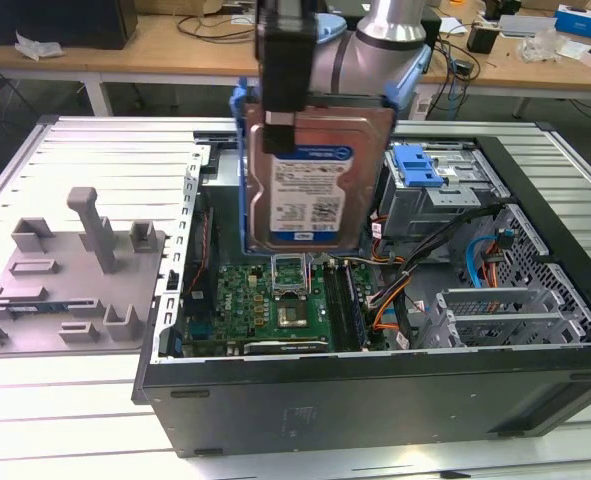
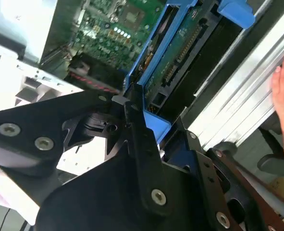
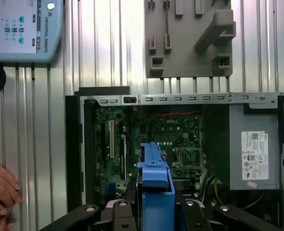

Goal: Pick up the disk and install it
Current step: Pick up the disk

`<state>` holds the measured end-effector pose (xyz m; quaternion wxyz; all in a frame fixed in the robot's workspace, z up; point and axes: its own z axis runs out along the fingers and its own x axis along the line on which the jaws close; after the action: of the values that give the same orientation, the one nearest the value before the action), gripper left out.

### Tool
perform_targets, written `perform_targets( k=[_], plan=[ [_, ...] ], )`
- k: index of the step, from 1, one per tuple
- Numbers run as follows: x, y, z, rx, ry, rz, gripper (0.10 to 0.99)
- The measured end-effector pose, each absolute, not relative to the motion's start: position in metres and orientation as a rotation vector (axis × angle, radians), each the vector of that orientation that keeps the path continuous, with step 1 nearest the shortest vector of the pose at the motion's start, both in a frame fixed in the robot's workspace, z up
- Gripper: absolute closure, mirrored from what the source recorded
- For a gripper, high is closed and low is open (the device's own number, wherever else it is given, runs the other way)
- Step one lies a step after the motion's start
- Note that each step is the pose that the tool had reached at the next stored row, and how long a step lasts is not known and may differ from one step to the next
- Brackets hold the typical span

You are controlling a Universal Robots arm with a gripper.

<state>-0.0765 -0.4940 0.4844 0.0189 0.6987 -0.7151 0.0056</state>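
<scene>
The hand [image 1: 278,133] pinches the disk [image 1: 315,185] upright above the open case [image 1: 375,385]; gripped seemingly by one edge, it could drop onto the board [image 1: 230,300].

Bright even light (glare on the table [image 3: 108,48]), foreground blurred

Disk [image 1: 360,130] silver w/ white-blue label [image 1: 310,195], blue carrier [image 1: 239,120]; fixture [image 1: 75,270] grey; mobo [image 1: 265,300] green.

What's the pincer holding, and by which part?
The disk, upright over the open computer case; the pincer grips its top edge, on the blue carrier.
</scene>
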Motion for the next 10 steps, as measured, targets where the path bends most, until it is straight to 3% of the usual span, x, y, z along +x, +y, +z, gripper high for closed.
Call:
perform_targets(
  k=[10],
  plan=[
    [-0.017,-0.522,0.484,2.167,-2.217,0.012,0.718]
  ],
)
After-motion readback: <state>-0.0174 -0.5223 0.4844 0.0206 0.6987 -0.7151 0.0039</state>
